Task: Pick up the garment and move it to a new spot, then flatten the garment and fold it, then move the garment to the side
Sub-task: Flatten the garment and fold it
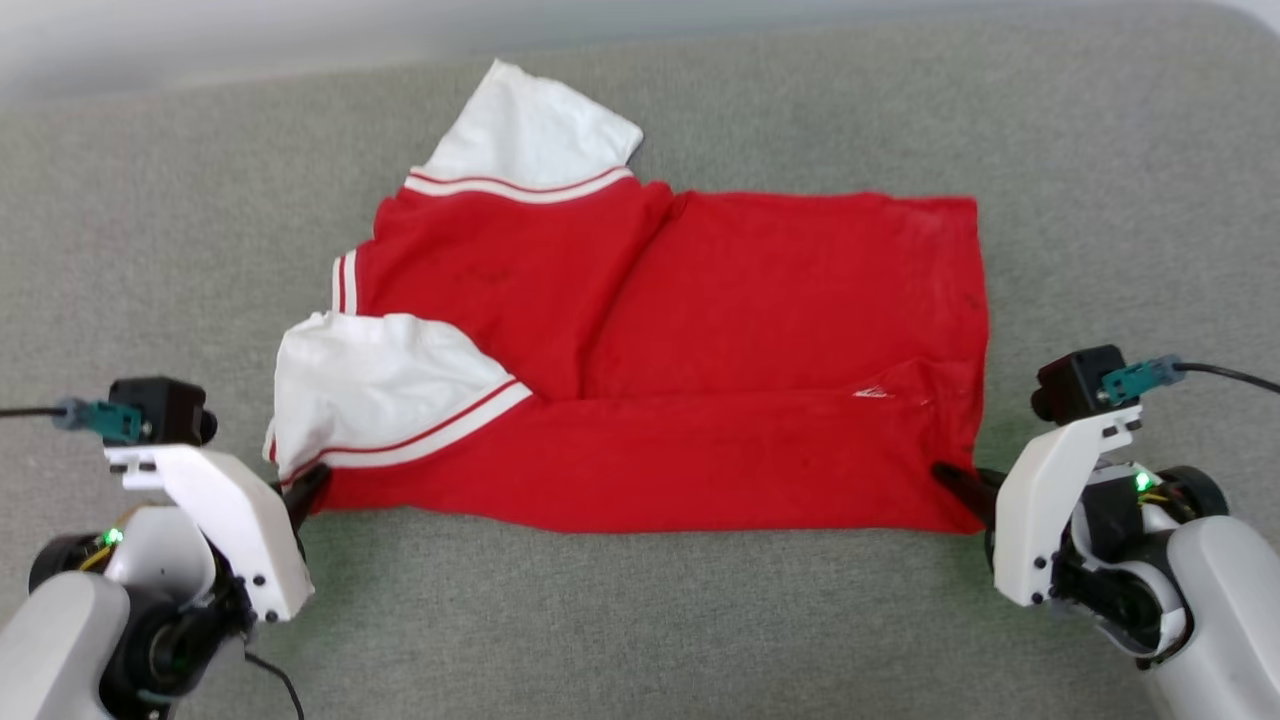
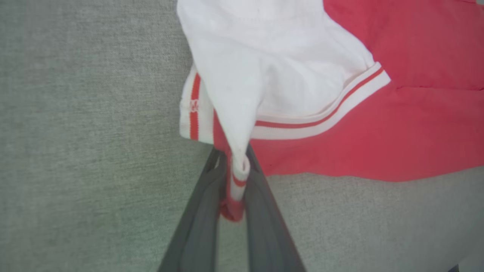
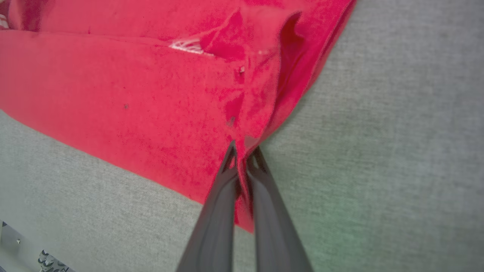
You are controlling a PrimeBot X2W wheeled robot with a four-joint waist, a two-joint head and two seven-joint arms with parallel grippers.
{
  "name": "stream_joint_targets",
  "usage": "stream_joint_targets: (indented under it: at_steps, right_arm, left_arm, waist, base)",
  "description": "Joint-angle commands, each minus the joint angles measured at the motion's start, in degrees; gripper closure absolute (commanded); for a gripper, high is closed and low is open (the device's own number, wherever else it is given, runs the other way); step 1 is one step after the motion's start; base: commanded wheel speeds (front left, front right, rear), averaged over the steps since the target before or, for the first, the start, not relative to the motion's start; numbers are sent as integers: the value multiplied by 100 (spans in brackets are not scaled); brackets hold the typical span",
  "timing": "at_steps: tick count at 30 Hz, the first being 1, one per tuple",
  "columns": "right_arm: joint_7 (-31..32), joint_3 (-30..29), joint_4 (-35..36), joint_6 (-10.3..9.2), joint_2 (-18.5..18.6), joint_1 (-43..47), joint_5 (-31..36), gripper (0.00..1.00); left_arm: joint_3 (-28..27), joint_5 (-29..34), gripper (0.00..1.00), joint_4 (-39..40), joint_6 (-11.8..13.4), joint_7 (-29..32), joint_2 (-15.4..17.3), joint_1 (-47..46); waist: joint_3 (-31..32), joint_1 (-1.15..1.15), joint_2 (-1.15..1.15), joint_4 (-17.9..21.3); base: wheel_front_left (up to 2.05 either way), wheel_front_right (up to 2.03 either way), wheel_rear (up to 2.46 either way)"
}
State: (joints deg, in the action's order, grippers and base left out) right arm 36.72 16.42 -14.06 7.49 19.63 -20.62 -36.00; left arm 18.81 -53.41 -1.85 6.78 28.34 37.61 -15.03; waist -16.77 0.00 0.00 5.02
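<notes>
Red shirt [image 1: 700,330] spread mid grey table [image 1: 640,620], near long edge folded over, white sleeve [image 1: 380,385] lying on top at left. Near-left corner clenched in left hand [image 1: 305,490] — sleeve cuff and red hem pinched together. Near-right corner clamped in right hand [image 1: 950,480]. Both ends gripped, likely so folded strip lifts level without sagging — ready for next fold or carry aside.

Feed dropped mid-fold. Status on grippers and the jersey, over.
Left gripper shut on jersey at white sleeve cuff. Right gripper shut on red hem corner. Jersey flat on grey fabric surface, near edge folded over. Nothing in the way.
</notes>
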Motion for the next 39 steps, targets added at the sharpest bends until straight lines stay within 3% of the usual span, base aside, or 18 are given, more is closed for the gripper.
stream_joint_targets:
  at_steps: [1, 9, 19, 23, 27, 28, 29, 30, 35, 39]
  right_arm:
    - [-33, 41, -14, 0, 11, -50, -31, 100]
    - [-214, 375, -152, 0, 203, 268, -267, 100]
    - [-21, 367, 316, -1, 550, 949, -342, 100]
    - [54, 232, 441, -1, 575, 1235, -248, 100]
    - [-116, 148, 342, -1, 472, 1401, -155, 97]
    - [-191, 136, 311, 0, 444, 1418, -146, 50]
    - [-296, 140, 299, 0, 420, 1427, -123, 0]
    - [-378, 140, 283, 0, 394, 1452, -122, 0]
    - [-1299, -38, 469, 0, 340, 1466, 181, 0]
    - [-2175, -337, 655, 0, 103, 1519, 455, 0]
  left_arm:
    - [-3, -19, 100, -3, 13, -31, -7, 67]
    - [10, -185, 100, 24, 48, -95, -24, 699]
    - [-186, -387, 100, 677, 464, -326, 65, 2059]
    - [-176, -521, 100, 782, 570, -431, -107, 2447]
    - [-106, -612, 100, 603, 514, -580, -397, 2438]
    - [-79, -619, 70, 517, 482, -604, -439, 2410]
    - [-52, -602, 12, 459, 432, -638, -476, 2361]
    - [-72, -571, 0, 395, 405, -727, -523, 2282]
    - [-180, -267, 0, 257, 341, -1233, -597, 1970]
    - [-322, 70, 0, 362, 475, -1740, -639, 1667]
  waist:
    - [150, 0, 0, 31]
    - [980, 0, 0, -20]
    - [1468, 0, 0, -169]
    - [1450, 0, 0, -216]
    - [1378, 0, 0, -256]
    - [1357, 0, 0, -264]
    - [1342, 0, 0, -267]
    - [1328, 0, 0, -271]
    - [1294, 0, 0, -250]
    - [1293, 0, 0, -183]
  base:
    - [0, 0, 0]
    - [0, 0, 0]
    - [0, 0, 0]
    - [0, 0, 0]
    - [0, 0, 0]
    - [0, 0, 0]
    - [0, 0, 0]
    - [0, 0, 0]
    - [0, 0, 0]
    - [0, 0, 0]
